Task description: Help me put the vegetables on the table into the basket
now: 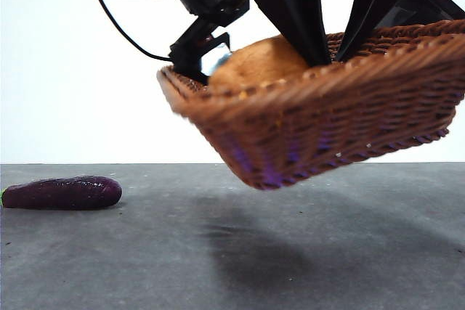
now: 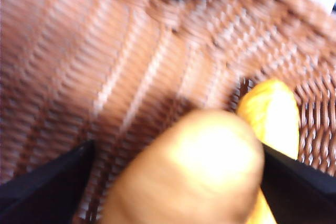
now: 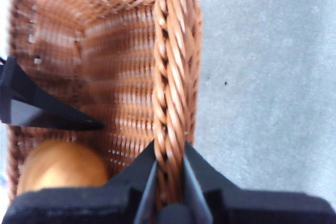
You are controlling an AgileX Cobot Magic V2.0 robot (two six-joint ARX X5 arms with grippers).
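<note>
The brown wicker basket (image 1: pixel 327 121) hangs tilted above the table (image 1: pixel 305 259), its left end lower. My right gripper (image 1: pixel 340 54) is shut on the basket's braided rim (image 3: pixel 170 51), seen close in the right wrist view (image 3: pixel 169 148). My left gripper (image 1: pixel 256 49) reaches into the basket, jaws apart on either side of the tan-orange potato (image 1: pixel 254 63). In the left wrist view (image 2: pixel 178 148) a strip of weave shows between one jaw and the potato (image 2: pixel 199 182). The yellow corn (image 2: pixel 273 114) lies behind it. The purple eggplant (image 1: pixel 62 192) lies on the table at far left.
The basket casts a dark shadow (image 1: pixel 247 252) on the table beneath it. The bare grey table (image 3: pixel 262 77) shows beside the basket in the right wrist view. One black jaw of the left gripper (image 3: pixel 42 108) shows there above the potato (image 3: pixel 63 166).
</note>
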